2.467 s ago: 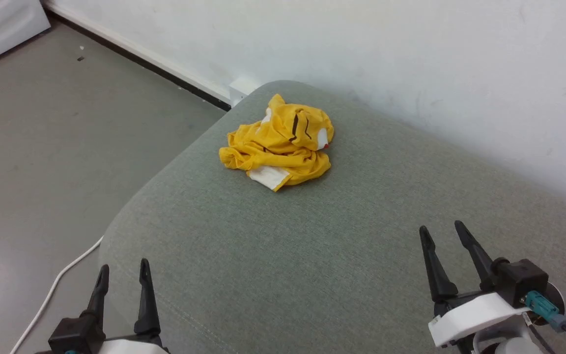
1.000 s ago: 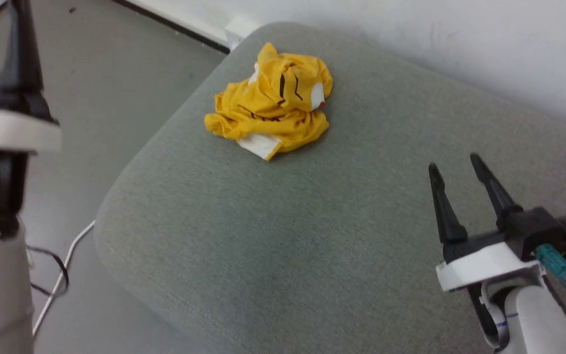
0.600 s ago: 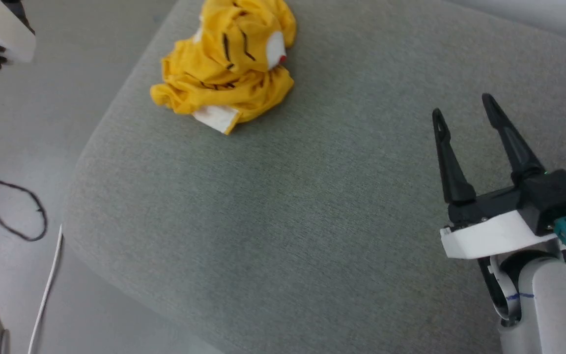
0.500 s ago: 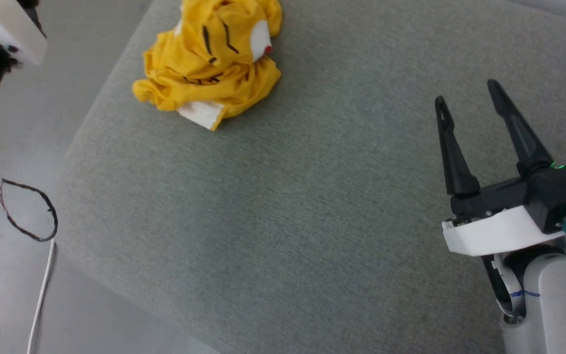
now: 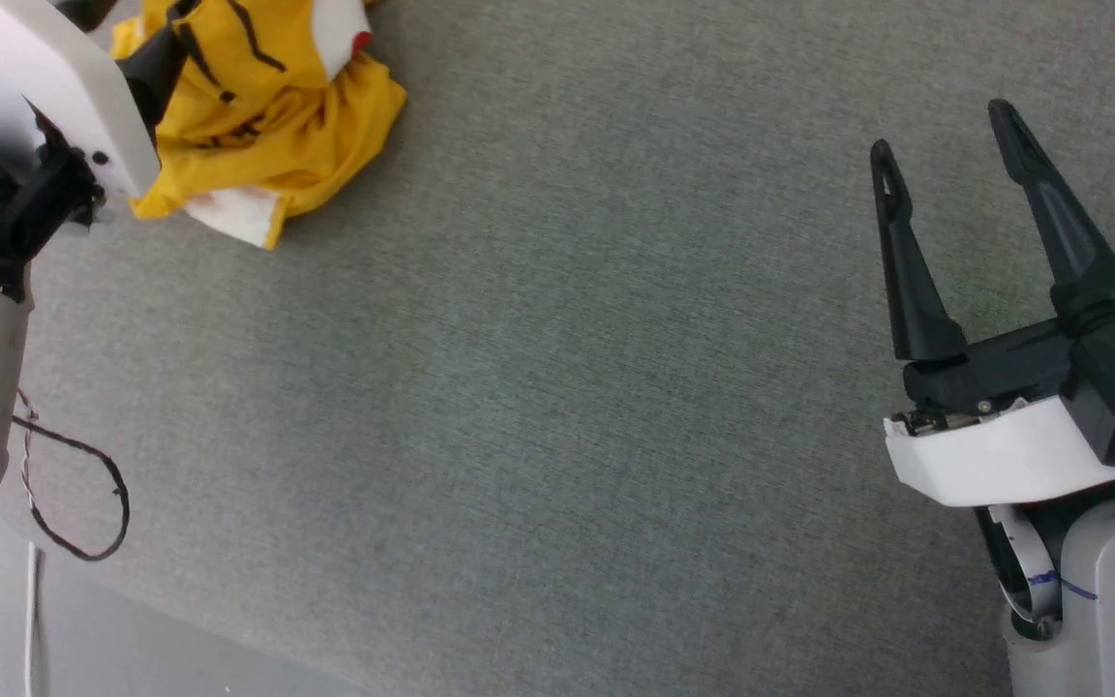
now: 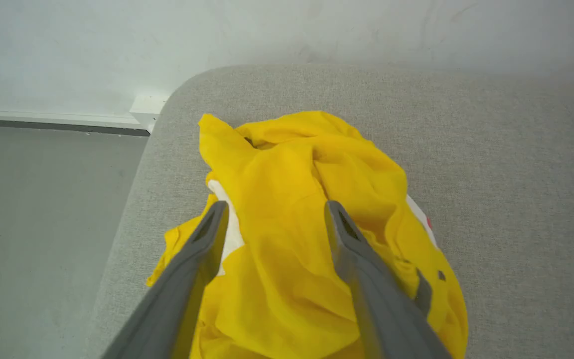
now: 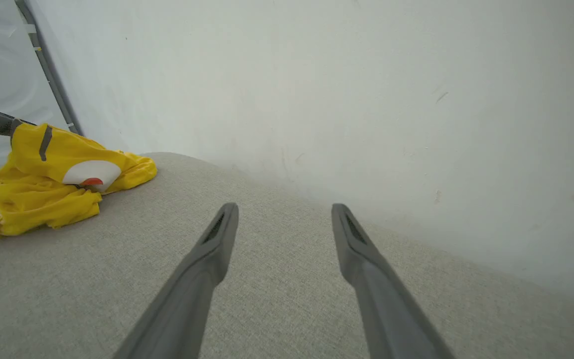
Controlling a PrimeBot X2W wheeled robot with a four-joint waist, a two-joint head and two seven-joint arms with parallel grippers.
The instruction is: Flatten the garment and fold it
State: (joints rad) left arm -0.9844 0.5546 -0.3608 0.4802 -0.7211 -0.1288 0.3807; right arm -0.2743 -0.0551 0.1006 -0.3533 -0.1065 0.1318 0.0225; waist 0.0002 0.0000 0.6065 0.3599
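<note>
Findings, current state.

1. White painted wall (image 7: 317, 75): runs behind the seat and meets it along the far edge.
2. Grey-green upholstered fabric seat cushion (image 5: 557, 387): rounded corner, smooth surface.
3. Grey floor (image 6: 43, 224): lies past the cushion's corner, on the robot's left.
4. Bright yellow cotton garment with white patches, black line marks and a red spot (image 5: 267, 145): lies in a crumpled heap, unfolded, on the cushion near its rounded far-left corner.
5. Right end effector (image 5: 941, 129): its dark fingers are spread apart and hold nothing. It hangs over bare cushion, well apart from the garment.
6. Left end effector (image 6: 275, 207): its fingers are spread apart directly over the heap, with yellow cloth showing between them. Contact with the cloth cannot be confirmed, and no cloth is pinched.
7. Thin black cable loop (image 5: 83, 503): hangs beside the left forearm.
</note>
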